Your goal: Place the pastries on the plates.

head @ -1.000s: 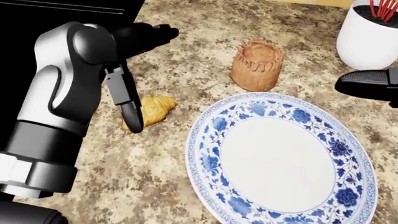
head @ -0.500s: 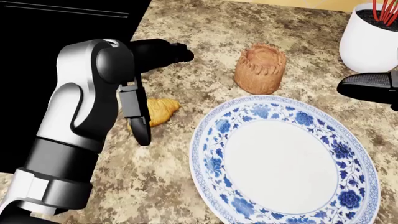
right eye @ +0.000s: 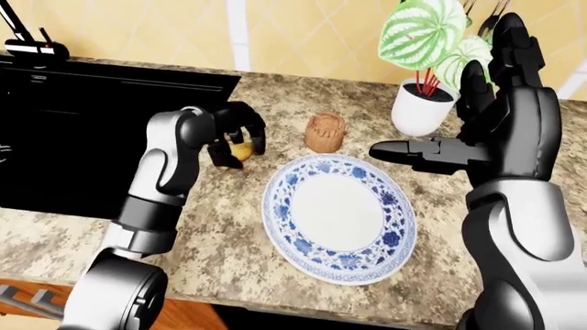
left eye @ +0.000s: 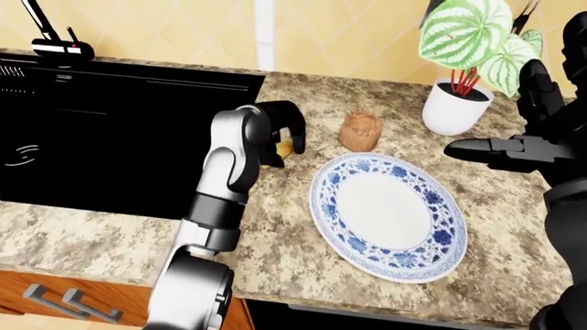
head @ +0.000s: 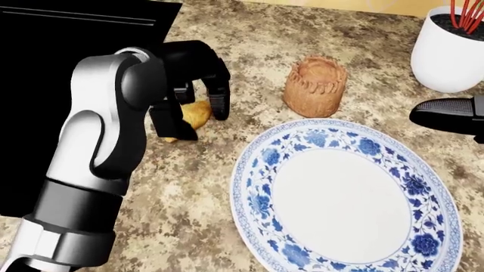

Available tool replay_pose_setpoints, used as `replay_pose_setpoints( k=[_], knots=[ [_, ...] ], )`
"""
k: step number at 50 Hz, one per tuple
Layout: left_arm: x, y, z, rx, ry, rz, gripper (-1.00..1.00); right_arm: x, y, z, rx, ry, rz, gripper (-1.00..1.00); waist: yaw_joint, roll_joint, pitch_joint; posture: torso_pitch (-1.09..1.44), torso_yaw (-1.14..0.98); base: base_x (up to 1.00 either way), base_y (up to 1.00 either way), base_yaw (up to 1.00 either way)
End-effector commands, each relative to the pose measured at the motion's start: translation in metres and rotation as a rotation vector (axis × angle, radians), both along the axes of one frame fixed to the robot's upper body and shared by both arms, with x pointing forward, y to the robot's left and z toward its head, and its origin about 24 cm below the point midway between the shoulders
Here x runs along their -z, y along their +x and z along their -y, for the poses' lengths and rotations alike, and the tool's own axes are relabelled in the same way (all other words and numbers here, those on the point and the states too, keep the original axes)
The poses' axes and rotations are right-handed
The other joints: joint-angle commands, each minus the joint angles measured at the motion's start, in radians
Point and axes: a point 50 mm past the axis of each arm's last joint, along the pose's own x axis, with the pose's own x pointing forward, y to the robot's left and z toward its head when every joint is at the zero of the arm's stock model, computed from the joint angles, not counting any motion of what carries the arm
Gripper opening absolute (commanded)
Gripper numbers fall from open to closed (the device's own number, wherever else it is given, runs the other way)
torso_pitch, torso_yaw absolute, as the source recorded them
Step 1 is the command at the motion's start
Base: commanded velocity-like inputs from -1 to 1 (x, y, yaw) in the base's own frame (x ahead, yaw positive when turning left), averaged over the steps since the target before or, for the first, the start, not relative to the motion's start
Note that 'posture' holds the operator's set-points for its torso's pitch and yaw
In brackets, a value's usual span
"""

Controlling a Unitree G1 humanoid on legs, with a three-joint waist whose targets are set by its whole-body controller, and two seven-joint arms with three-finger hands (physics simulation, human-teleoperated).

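A golden croissant [head: 197,113] lies on the granite counter just left of the blue-and-white plate [head: 340,198]. My left hand [head: 202,123] arches over it, a finger [head: 220,102] down on its right side and the thumb on its lower left, not clearly clamped. A brown fluted pastry [head: 315,84] stands upright above the plate's upper rim, apart from it. The plate holds nothing. My right hand [right eye: 454,137] hovers open above the counter right of the plate, thumb pointing left and fingers raised.
A black sink [left eye: 91,137] with a faucet [left eye: 57,45] fills the left side, its edge close to the croissant. A white pot [head: 452,51] with a green-leafed plant stands at the upper right. The counter's near edge runs along the bottom of the eye views.
My left hand has turned and curled its fingers down around the croissant, which was lying apart from the outstretched fingers before. The right hand has barely moved.
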Motion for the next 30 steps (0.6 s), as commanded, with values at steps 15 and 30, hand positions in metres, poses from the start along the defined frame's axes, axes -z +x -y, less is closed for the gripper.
replay_pose_setpoints(
  k=[15,30],
  knots=[
    [-0.018,0.002,0.001,0.027,-0.002,-0.013,-1.0,-0.014,-0.005,-0.001,0.006,-0.021,0.072,1.0,0.002,-0.003,-0.007,0.0,0.0,0.0,0.0,0.0],
    [-0.056,0.003,0.004,0.045,-0.063,0.079,-1.0,-0.014,-0.003,-0.001,0.004,-0.022,0.072,1.0,0.002,-0.007,0.01,0.0,0.0,0.0,0.0,0.0]
  ],
)
